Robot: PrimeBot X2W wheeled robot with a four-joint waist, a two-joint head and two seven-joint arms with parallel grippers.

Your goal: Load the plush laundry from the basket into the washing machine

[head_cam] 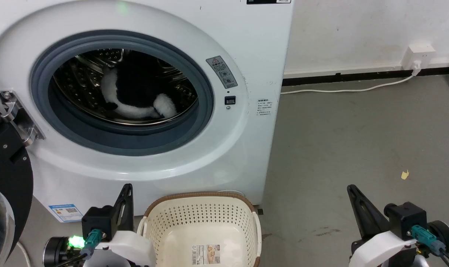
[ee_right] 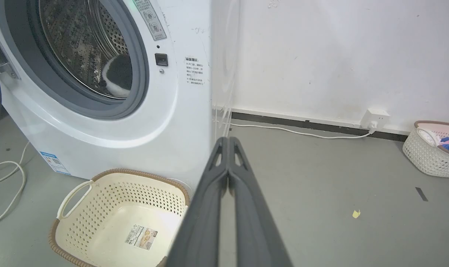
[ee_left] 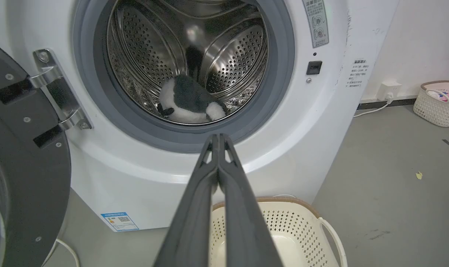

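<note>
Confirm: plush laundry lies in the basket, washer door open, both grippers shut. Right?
Wrong place: the plush laundry lies in the washing machine, not the basket, per the head view. Its door is open, left gripper and right gripper shut.

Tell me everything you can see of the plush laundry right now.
The plush laundry is a fluffy black bundle with white furry edging and a rounded white end, lying curled up. It rests low in the shiny perforated steel drum of the washing machine, behind the grey door seal; the door stands open. Only the drum touches it.
</note>
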